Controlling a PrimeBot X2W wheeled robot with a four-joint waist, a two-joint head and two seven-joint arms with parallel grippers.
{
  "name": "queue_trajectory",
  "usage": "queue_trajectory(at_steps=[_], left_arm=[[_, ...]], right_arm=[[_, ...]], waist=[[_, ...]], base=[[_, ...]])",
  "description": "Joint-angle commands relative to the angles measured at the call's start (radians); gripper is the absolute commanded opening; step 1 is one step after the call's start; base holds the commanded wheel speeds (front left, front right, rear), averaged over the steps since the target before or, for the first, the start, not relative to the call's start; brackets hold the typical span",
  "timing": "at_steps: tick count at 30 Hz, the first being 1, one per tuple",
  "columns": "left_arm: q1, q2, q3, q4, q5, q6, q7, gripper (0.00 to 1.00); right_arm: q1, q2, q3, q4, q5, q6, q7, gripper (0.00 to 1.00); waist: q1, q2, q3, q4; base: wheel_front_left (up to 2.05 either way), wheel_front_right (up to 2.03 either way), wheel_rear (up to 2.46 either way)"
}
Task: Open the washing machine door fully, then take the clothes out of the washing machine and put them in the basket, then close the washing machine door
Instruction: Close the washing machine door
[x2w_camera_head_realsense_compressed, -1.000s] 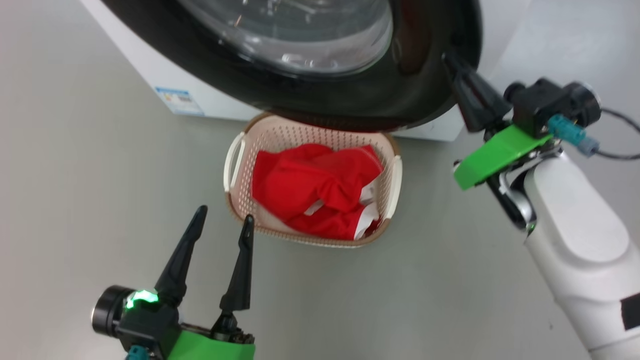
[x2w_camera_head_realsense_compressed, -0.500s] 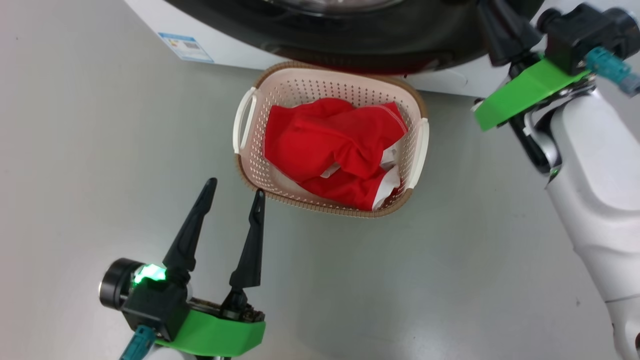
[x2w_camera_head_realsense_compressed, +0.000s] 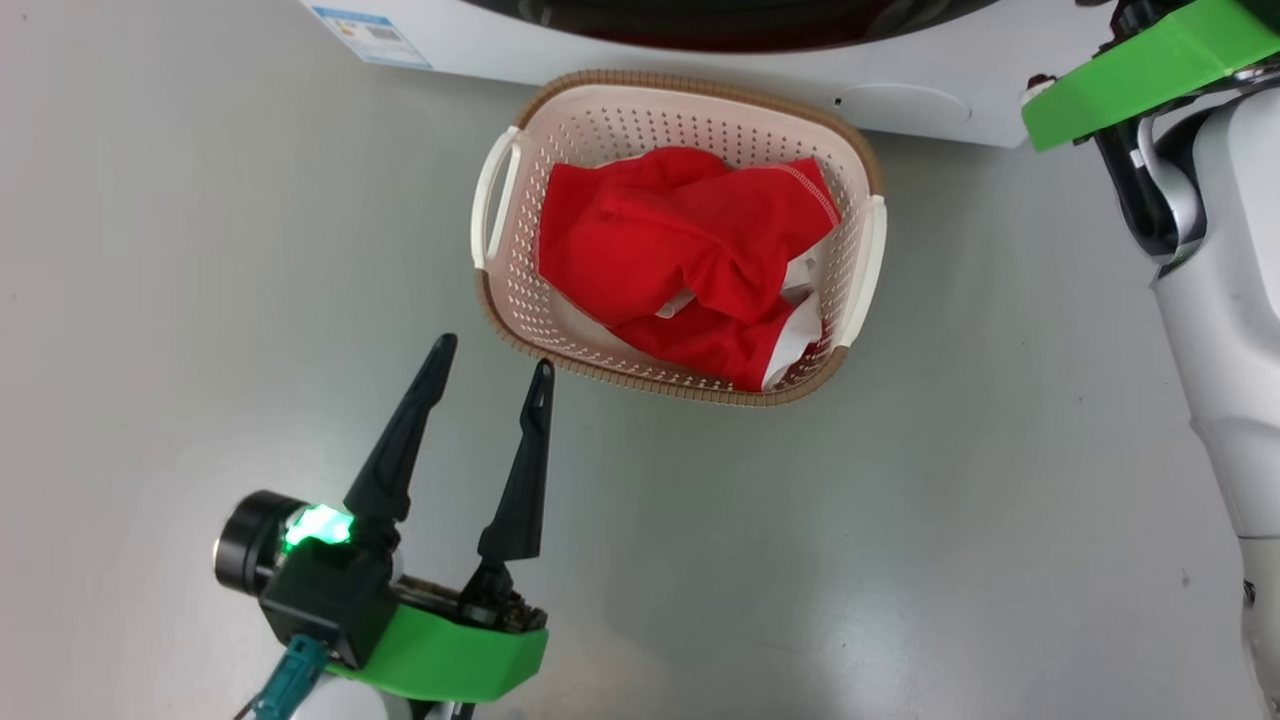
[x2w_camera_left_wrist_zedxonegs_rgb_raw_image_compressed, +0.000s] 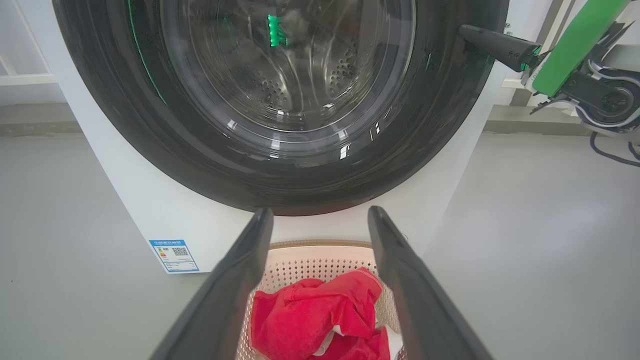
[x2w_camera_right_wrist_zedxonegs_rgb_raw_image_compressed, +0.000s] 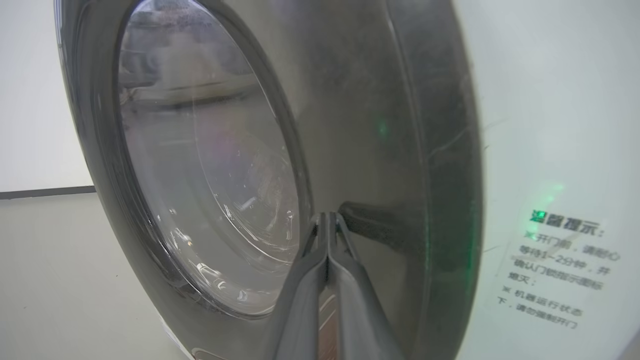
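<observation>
The washing machine door (x2w_camera_head_realsense_compressed: 740, 18), a strip at twelve o'clock in our head view, has swung clear of the basket (x2w_camera_head_realsense_compressed: 520, 300) holding the clothes (x2w_camera_head_realsense_compressed: 680, 240); our left gripper (x2w_camera_head_realsense_compressed: 494, 352) is spread at seven; left wrist view: door looks shut; right wrist view: right gripper (x2w_camera_right_wrist_zedxonegs_rgb_raw_image_compressed: 327, 220), pressed together, touches its rim; we judge closing nearly done.

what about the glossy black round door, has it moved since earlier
Yes: the door swung in toward the white washing machine, no longer overhanging the cream perforated basket.

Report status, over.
Left gripper open, beside basket. Right gripper shut, tips at washing machine door rim. Clothes in basket. Door looks closed; no obstruction seen.
</observation>
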Motion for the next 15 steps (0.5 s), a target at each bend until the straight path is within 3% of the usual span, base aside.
queue_trajectory(at_steps=[1,15], left_arm=[[-0.011,0.008,0.026,-0.021,0.017,-0.002,-0.008,1.0],[-0.026,0.006,0.027,-0.008,0.024,0.001,-0.008,1.0]], right_arm=[[-0.045,0.008,-0.04,-0.029,-0.021,-0.01,-0.005,0.0],[-0.034,0.05,-0.036,-0.047,-0.049,-0.01,-0.005,0.0]], waist=[[0.0,0.0,0.013,0.005],[0.0,0.0,0.004,-0.023]], base=[[0.0,0.0,0.0],[0.0,0.0,0.0]])
